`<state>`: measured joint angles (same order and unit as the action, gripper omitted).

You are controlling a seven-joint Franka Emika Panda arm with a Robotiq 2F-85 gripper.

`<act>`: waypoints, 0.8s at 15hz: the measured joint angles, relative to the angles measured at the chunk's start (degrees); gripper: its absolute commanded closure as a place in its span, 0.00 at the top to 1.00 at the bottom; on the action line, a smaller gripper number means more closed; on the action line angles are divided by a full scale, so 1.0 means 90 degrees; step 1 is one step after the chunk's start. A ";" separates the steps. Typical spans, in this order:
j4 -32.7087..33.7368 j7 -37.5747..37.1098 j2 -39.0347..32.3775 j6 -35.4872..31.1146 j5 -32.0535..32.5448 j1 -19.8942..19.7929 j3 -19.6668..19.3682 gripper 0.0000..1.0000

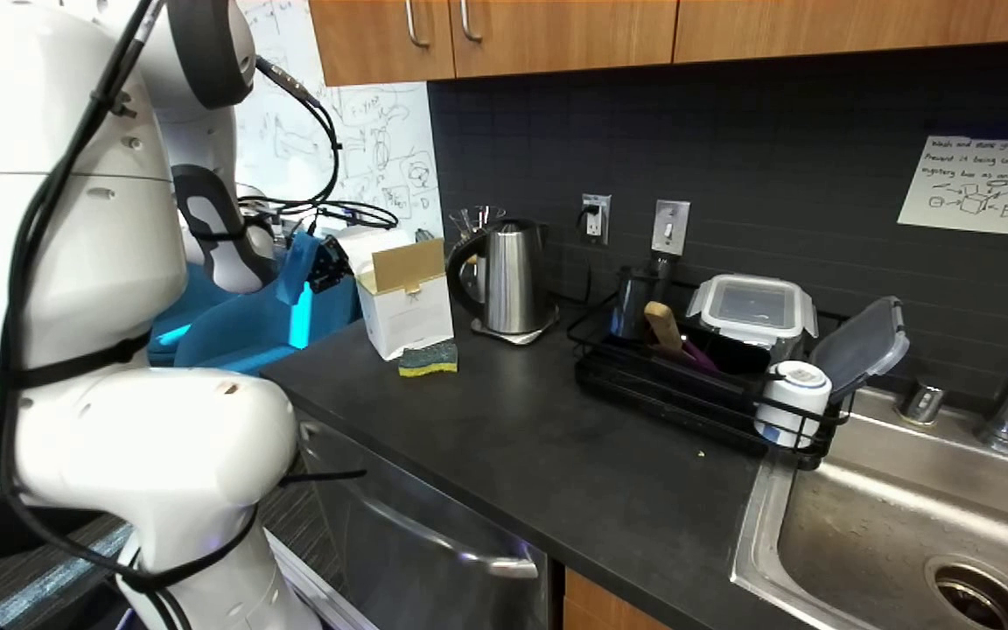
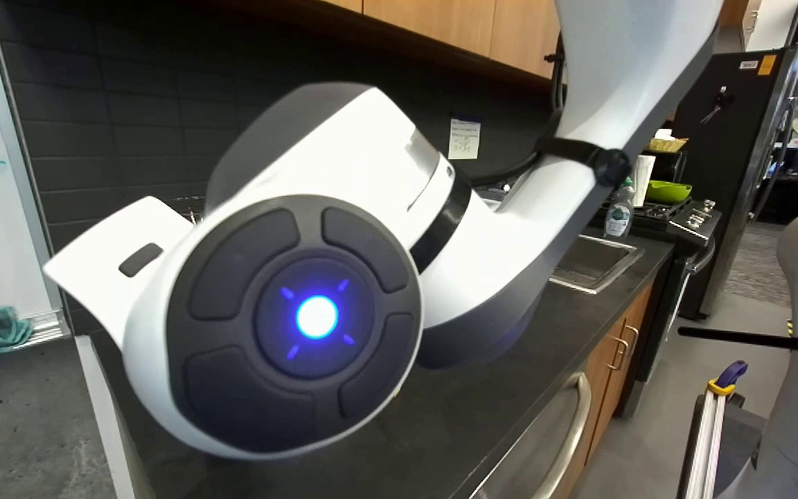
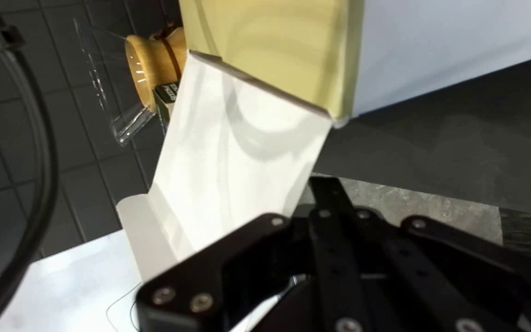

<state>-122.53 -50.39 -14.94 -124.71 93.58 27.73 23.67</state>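
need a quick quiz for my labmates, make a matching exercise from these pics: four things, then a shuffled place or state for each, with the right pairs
1. black two-fingered hand
2. white cardboard box
3. block-shaped sponge with a yellow layer
4. round white cup

A. in the black wire rack
B. standing open
C. shut
D. on the dark counter, by the box

Pairs: 1-C, 2-B, 3-D, 4-A
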 measured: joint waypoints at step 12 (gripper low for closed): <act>-0.0242 -0.0004 0.0004 0.1684 -0.0010 0.0224 0.0317 0.00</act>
<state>-124.70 -50.43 -14.90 -109.55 93.49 29.74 26.52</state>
